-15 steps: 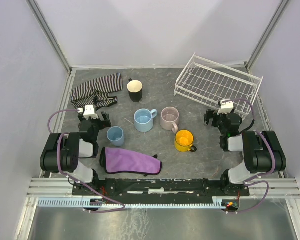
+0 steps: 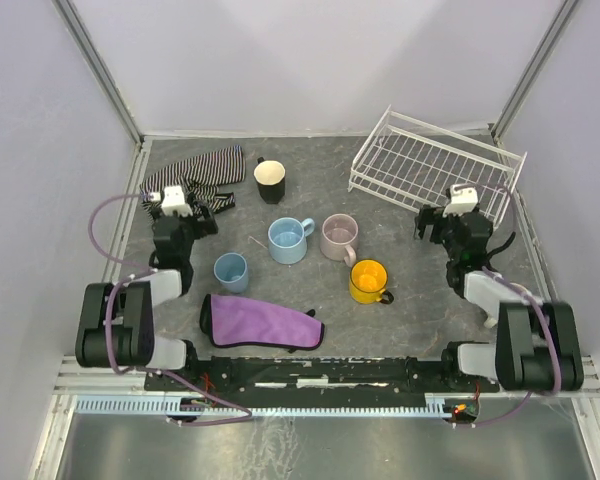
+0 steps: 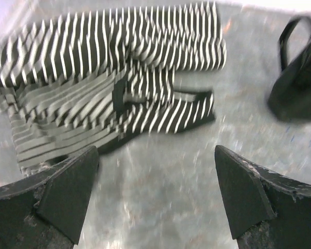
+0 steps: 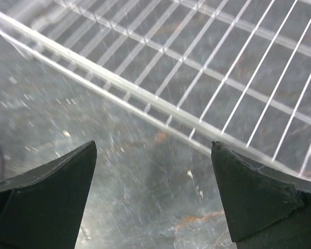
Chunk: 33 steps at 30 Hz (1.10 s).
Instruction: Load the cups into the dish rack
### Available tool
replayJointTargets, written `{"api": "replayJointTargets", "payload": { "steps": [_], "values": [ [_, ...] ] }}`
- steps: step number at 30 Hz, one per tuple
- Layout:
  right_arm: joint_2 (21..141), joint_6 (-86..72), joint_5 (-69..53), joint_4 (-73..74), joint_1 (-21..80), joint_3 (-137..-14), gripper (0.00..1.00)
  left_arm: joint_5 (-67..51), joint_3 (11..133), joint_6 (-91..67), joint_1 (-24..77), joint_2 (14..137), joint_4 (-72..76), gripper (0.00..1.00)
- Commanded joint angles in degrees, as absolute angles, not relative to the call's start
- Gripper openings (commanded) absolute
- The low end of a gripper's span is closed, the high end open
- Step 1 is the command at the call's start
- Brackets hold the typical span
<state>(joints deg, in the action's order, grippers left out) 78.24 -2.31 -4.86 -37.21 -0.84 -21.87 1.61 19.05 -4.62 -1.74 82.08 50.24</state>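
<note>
Outside the dish rack (image 2: 427, 163) stand perhaps five cups (image 2: 289, 241).

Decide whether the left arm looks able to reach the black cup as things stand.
Probably yes. The left tool is open near the striped cloth, and no other cup lies between it and the black cup.

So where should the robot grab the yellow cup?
Probably the rim, from straight above. The yellow cup stands upright with its mouth open, so one finger can slip inside and one outside. Best to pinch the wall opposite its handle, which sticks out toward the near right in the top view.
</note>
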Motion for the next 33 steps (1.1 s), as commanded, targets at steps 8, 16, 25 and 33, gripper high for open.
{"api": "replayJointTargets", "payload": {
  "steps": [8, 16, 25, 33],
  "values": [
    [58.13, -12.68, -3.09, -2.22, 0.00, -36.96, 0.99, -1.36, 36.07, -6.32, -1.51, 62.04, 16.14, 0.99],
    [74.76, -15.71, -4.64, 29.56, 1.12, -67.17, 0.97, -4.77, 55.94, -14.40, 0.24, 67.54, -4.34, 0.99],
    [96.40, -17.67, -11.44, 48.28, 5.72, -91.18, 0.93, -6.83, 65.86, -19.54, 5.71, 71.85, -7.77, 0.99],
    [105.26, -25.15, -8.46, 41.40, 13.11, -99.03, 0.90, -6.63, 65.73, -21.16, 8.07, 72.86, -8.92, 0.99]
  ]
}}
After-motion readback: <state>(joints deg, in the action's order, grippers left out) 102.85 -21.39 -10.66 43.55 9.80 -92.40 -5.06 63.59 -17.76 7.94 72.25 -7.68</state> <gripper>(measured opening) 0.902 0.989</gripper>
